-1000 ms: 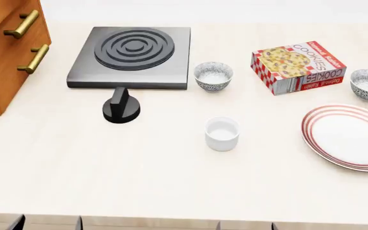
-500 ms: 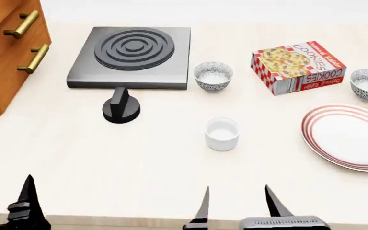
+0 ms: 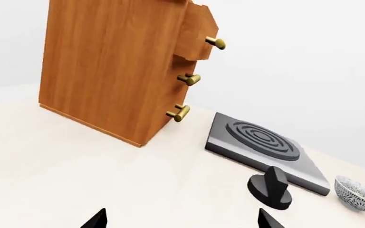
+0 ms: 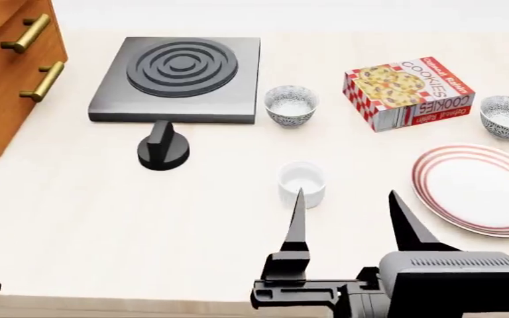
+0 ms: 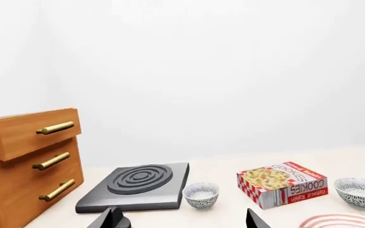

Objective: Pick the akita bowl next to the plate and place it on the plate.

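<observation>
Left wrist view: only the left pincer (image 3: 179,219) tips show, spread and empty, over bare table (image 3: 55,161).

Head view: the akita bowl (image 4: 508,116) sits far right, just beyond the plate (image 4: 476,190). The right pincer (image 4: 354,222) hangs released at the near edge, higher in view than half a second ago. I judge this the approach; next it must reach right and far.

Right wrist view: that bowl sits at far right.
</observation>
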Motion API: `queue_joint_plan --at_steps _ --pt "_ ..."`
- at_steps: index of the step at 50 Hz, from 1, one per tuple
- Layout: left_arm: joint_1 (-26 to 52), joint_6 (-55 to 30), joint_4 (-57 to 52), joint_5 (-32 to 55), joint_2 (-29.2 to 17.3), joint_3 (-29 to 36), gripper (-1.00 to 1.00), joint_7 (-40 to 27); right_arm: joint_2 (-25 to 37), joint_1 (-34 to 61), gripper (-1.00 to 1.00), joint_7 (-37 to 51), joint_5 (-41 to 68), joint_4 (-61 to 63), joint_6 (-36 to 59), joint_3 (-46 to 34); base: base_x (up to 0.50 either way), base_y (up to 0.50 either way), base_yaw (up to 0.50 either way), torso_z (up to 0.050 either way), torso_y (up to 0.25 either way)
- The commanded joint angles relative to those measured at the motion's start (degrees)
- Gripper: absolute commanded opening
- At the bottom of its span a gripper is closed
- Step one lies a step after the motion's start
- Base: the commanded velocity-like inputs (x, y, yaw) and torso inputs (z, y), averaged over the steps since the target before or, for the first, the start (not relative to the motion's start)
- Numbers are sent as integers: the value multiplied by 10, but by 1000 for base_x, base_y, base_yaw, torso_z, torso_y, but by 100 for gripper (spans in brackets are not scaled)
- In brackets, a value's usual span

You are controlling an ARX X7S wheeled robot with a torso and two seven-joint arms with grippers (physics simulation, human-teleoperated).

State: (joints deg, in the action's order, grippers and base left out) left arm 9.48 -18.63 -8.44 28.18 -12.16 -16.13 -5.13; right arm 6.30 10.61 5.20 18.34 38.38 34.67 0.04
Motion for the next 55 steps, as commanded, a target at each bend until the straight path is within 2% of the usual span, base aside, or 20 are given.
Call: queue_joint_plan --at_steps 1,14,32,55 --pt "4 11 11 1 -3 -7 100 -2 9 -6 100 11 24 31 3 27 0 -242 0 0 0" --pt "5 45 43 -9 2 -1 100 8 14 -4 100 21 32 22 2 24 0 -248 0 0 0" --pt "0 11 2 7 -9 0 100 -13 22 0 100 41 42 21 16 17 0 -250 0 0 0" --pt "2 18 10 11 -11 2 100 -17 34 -2 100 48 53 19 9 12 0 -251 0 0 0"
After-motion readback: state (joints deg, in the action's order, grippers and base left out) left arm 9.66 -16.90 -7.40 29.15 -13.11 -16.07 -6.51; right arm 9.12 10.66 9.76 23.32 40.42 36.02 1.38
